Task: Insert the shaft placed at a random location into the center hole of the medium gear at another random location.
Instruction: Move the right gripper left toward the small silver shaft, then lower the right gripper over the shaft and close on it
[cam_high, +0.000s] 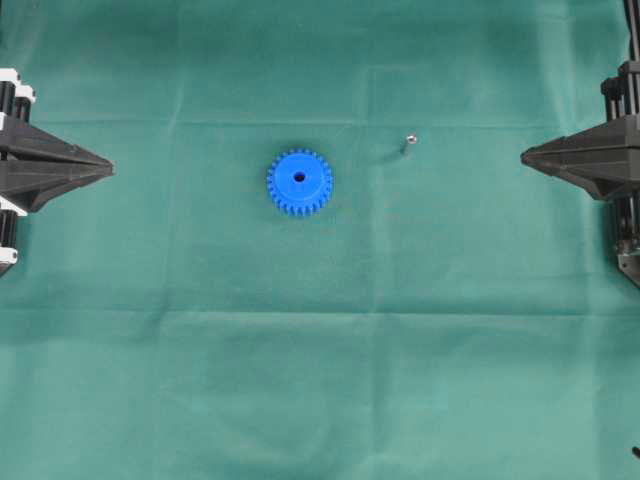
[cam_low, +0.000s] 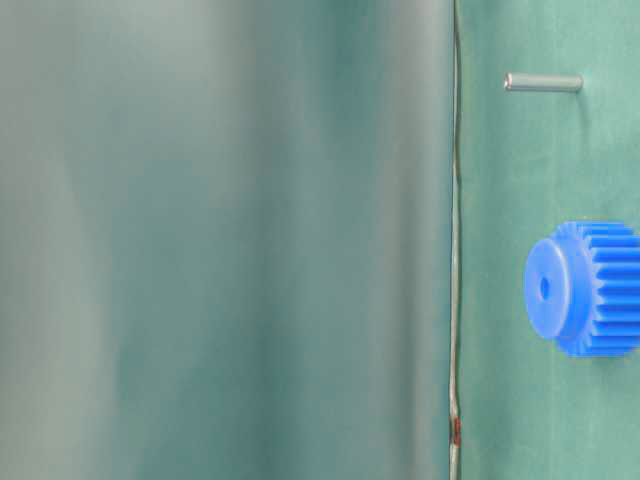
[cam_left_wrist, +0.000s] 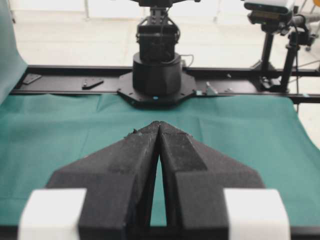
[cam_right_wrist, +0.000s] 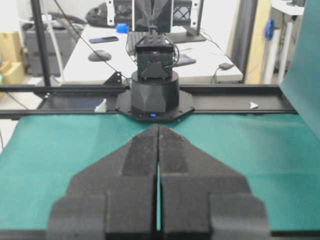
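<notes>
The medium gear (cam_high: 299, 182) is bright blue and lies flat on the green cloth near the middle, its dark center hole (cam_high: 299, 177) facing up. It also shows in the table-level view (cam_low: 585, 288), with the center hole (cam_low: 544, 288). The shaft (cam_high: 408, 141), a tiny silver pin, stands to the right of the gear and apart from it. The table-level view shows the shaft (cam_low: 543, 82) as well. My left gripper (cam_high: 106, 163) is shut and empty at the left edge. My right gripper (cam_high: 524, 156) is shut and empty at the right edge. Neither wrist view shows the gear or the shaft.
The green cloth (cam_high: 320, 380) covers the whole table. The left wrist view shows the opposite arm's base (cam_left_wrist: 156, 75) on a black rail. The right wrist view shows the other base (cam_right_wrist: 154, 90) and a desk behind it.
</notes>
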